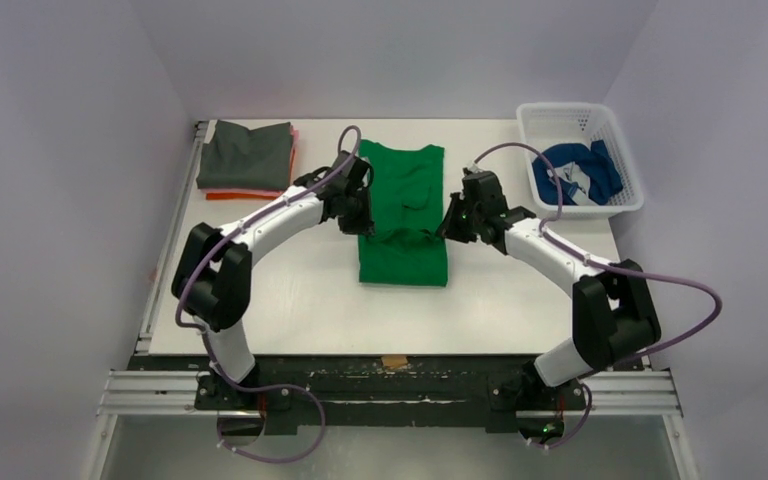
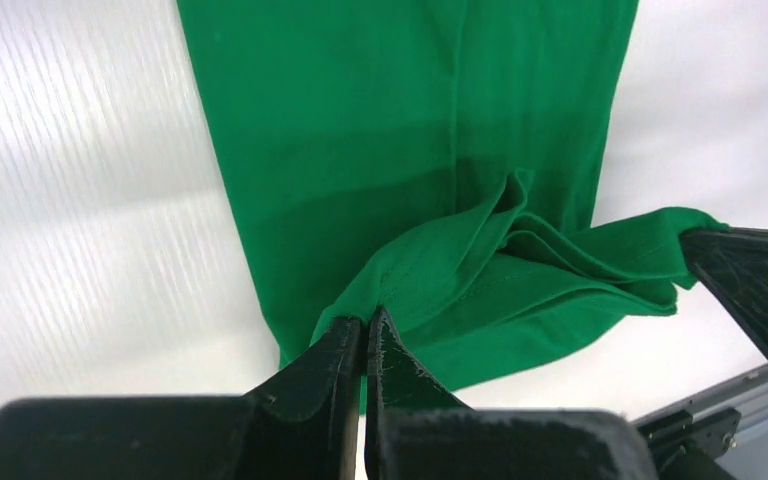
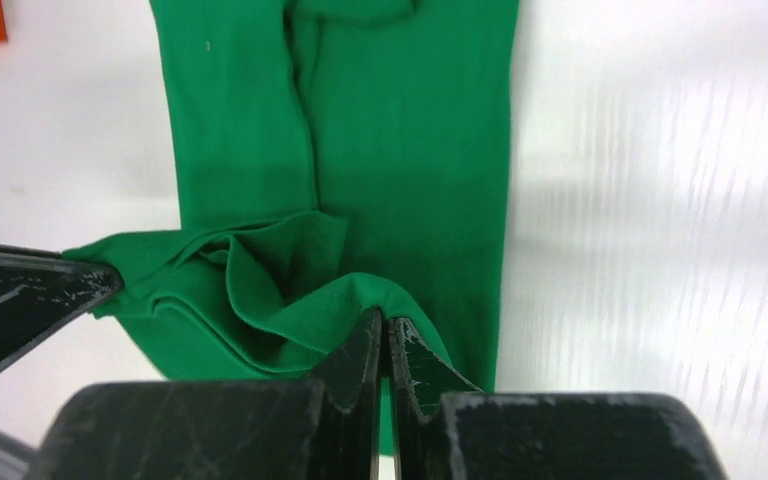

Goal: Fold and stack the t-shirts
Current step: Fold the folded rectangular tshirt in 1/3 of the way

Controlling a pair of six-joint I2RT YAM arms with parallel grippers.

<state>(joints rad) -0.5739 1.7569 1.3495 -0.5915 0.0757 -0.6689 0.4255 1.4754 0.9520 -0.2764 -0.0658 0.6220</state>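
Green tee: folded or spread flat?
Partly folded: green tee lies as a narrow strip, sleeves tucked in; left claw and right claw pinch a bunched, lifted fold.

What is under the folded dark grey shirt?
Under the dark grey shirt, an orange edge shows at the near side and a thin pink edge at the right; everything else beneath is covered.

Concealed and cropped parts
Green t-shirt (image 2: pixel 400 140): far end, beyond left pincer (image 2: pixel 366 330) and right pincer (image 3: pixel 381 330), cut by wrist views' top edges; pinched fold hidden inside both closed pincers. Orange t-shirt (image 1: pixel 240 194), left of left pincer: only a sliver under dark grey t-shirt (image 1: pixel 247 155).
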